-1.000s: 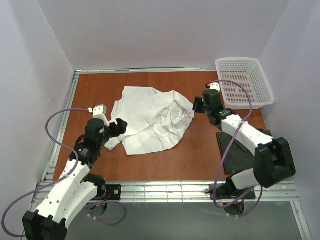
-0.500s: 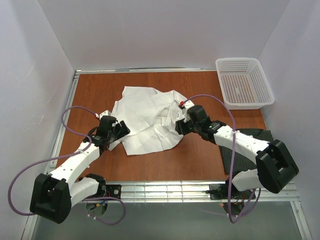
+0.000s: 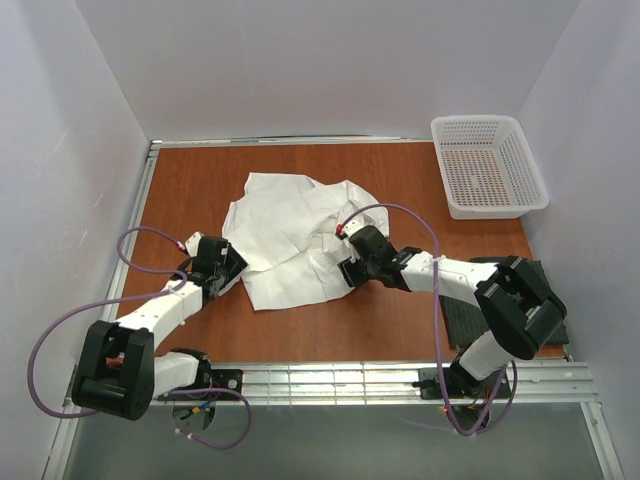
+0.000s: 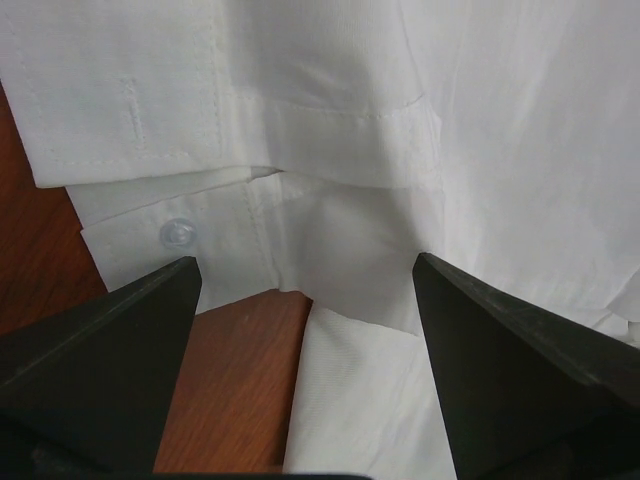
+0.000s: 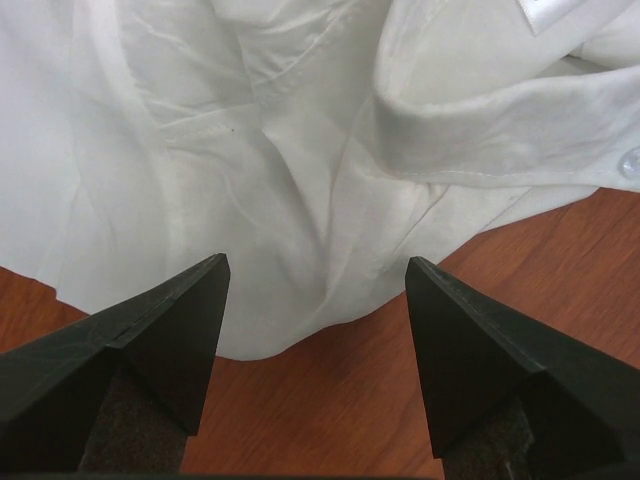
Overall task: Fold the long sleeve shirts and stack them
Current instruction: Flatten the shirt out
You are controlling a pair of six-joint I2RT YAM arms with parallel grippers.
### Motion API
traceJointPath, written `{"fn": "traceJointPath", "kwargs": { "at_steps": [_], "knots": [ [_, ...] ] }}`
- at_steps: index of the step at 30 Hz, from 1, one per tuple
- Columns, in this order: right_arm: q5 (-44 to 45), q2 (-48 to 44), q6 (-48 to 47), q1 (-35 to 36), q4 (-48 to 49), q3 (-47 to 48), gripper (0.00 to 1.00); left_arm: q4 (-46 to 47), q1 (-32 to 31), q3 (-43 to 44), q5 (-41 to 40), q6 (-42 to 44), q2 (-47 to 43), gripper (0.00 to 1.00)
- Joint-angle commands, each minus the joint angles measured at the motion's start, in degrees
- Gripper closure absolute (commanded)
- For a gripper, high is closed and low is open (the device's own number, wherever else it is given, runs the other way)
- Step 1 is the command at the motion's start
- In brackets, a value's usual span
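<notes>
The white shirt (image 3: 295, 235) lies crumpled in the middle of the wooden table. My left gripper (image 3: 222, 270) is low at its left edge, open, its fingers either side of a cuff with a clear button (image 4: 176, 233) and a fold of cloth (image 4: 360, 400). My right gripper (image 3: 345, 270) is low at the shirt's lower right edge (image 5: 300, 300), open, nothing between the fingers but cloth edge and bare wood. The dark charcoal shirt (image 3: 470, 310) lies folded at the near right, partly under the right arm.
A white mesh basket (image 3: 488, 165) stands at the far right corner. White walls enclose the table on three sides. A metal rail (image 3: 330, 378) runs along the near edge.
Both arms have come in and down onto the white shirt: the right gripper swung from near the basket to the shirt's right edge, the left gripper lowered to its left edge.
</notes>
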Motion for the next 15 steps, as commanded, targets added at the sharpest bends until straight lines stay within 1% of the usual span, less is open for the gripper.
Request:
{"fn": "traceJointPath", "kwargs": {
  "at_steps": [1, 2, 3, 4, 5, 6, 7, 8, 9, 10, 11, 12, 14, 15],
  "knots": [
    [2.9, 2.0, 0.8, 0.3, 1.8, 1.9, 0.34, 1.8, 0.2, -0.2, 1.1, -1.7, 2.5, 0.19],
    [2.9, 2.5, 1.0, 0.3, 2.1, 1.7, 0.36, 2.4, 0.2, -0.5, 1.4, -1.7, 2.8, 0.22],
    [2.9, 3.3, 1.4, 0.3, 2.4, 1.5, 0.37, 2.7, 0.2, -0.7, 1.4, -1.7, 2.9, 0.30],
    [2.9, 3.7, 2.0, 0.3, 2.5, 1.4, 0.39, 3.1, 0.2, -0.8, 1.5, -1.7, 3.2, 0.34],
    [2.9, 4.0, 2.2, 0.3, 2.5, 1.3, 0.46, 3.5, 0.2, -0.9, 1.6, -1.7, 3.4, 0.39],
    [2.9, 4.4, 2.4, 0.3, 2.5, 1.0, 0.49, 3.8, 0.2, -0.9, 1.8, -1.7, 3.6, 0.45],
    [2.8, 4.4, 2.4, 0.3, 2.3, 0.8, 0.53, 3.9, 0.2, -0.8, 1.8, -1.7, 3.8, 0.58],
    [2.8, 4.2, 2.5, 0.3, 2.0, 0.7, 0.65, 4.1, 0.2, -0.6, 1.8, -1.6, 3.8, 0.69],
    [2.7, 3.3, 2.6, 0.3, 1.5, 0.3, 0.71, 4.0, 0.2, 0.2, 1.2, -0.8, 3.9, 0.81],
    [2.6, 2.5, 2.6, 0.3, 0.9, 0.3, 0.77, 3.7, 0.3, 0.9, 0.9, -0.4, 3.9, 1.00],
    [2.6, 1.5, 2.5, 0.3, -0.6, 0.2, 0.92, 2.4, 0.7, 2.2, 0.4, 0.1, 3.8, 1.00],
    [2.5, -0.8, 2.5, 0.3, -1.5, 0.1, 0.98, 1.5, 0.9, 3.6, -0.3, 1.5, 3.6, 1.00],
    [0.9, -3.3, 2.6, 0.3, -5.2, 0.4, 0.99, -2.2, 2.1, 9.6, -3.3, 3.3, 2.8, 1.00],
    [-0.1, -5.8, 2.5, 0.3, -6.5, 1.1, 0.99, -3.4, 2.6, 15.0, -5.9, 5.4, 2.2, 1.00]
  ]
}}
